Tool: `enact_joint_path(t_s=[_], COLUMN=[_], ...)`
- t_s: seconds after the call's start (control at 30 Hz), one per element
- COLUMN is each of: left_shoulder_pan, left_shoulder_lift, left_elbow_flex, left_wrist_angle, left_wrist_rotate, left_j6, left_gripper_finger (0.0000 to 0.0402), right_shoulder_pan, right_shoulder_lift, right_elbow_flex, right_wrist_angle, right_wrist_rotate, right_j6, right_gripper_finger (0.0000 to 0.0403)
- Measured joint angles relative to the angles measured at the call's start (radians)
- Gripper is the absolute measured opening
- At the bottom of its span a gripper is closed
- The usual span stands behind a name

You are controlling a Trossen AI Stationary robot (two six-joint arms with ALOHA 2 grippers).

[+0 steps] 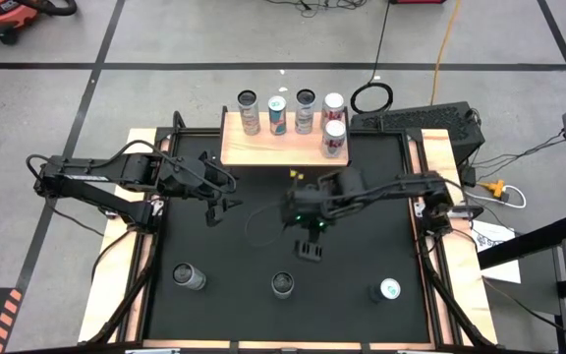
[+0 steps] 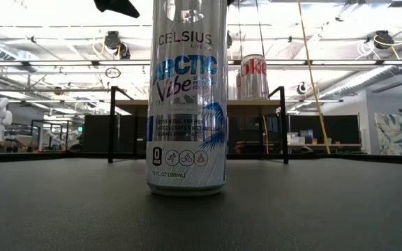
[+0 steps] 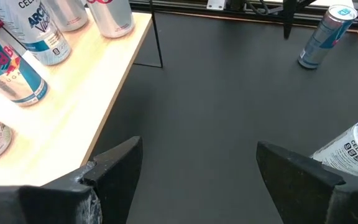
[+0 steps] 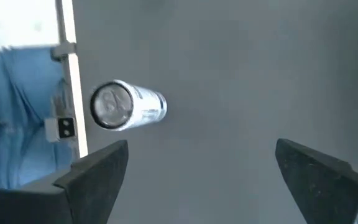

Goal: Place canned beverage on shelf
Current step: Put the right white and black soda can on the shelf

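The shelf [image 1: 273, 146], a light-wood board on thin black legs, stands at the table's far edge and carries several upright cans [image 1: 305, 110]. Three more cans stand on their bases on the black mat near the front edge: left [image 1: 189, 277], middle [image 1: 283, 285], right [image 1: 387, 290]. The middle one is a white Celsius can, close up in the low view [image 2: 187, 104]. My right gripper [image 1: 310, 254] is open and empty, above and just far of the middle can, which shows from above in its wrist view [image 4: 126, 106]. My left gripper [image 1: 214, 211] is open and empty, near the shelf's left front corner [image 3: 92, 81].
Bare black mat lies between the shelf and the front row of cans. The shelf's front strip [image 1: 263, 157] is bare wood apart from one can [image 1: 334, 138] at its right end. Wooden strips [image 1: 116, 265] border the mat left and right. Something blue [image 4: 17, 118] shows beyond the table's edge.
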Motion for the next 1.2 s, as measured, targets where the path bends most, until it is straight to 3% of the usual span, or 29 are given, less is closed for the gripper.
enact_joint_path(t_s=[0.33, 0.57, 0.77, 1.2], left_shoulder_pan=[0.000, 0.000, 0.000, 0.000], left_shoulder_lift=[0.000, 0.000, 0.000, 0.000], left_elbow_flex=[0.000, 0.000, 0.000, 0.000], left_wrist_angle=[-0.023, -0.122, -0.177, -0.234], left_wrist_rotate=[0.000, 0.000, 0.000, 0.000], left_j6=[0.000, 0.009, 0.056, 0.064], left_gripper_finger=[0.0316, 0.0316, 0.0316, 0.0316], right_shoulder_pan=[0.024, 0.056, 0.098, 0.188], right_shoulder_lift=[0.086, 0.137, 0.170, 0.170], right_elbow_flex=[0.000, 0.000, 0.000, 0.000], right_wrist_angle=[0.034, 0.154, 0.230, 0.237], right_wrist_rotate=[-0.001, -0.100, -0.105, 0.057], right_j6=[0.082, 0.211, 0.275, 0.460], right_gripper_finger=[0.0389, 0.0389, 0.0389, 0.0389])
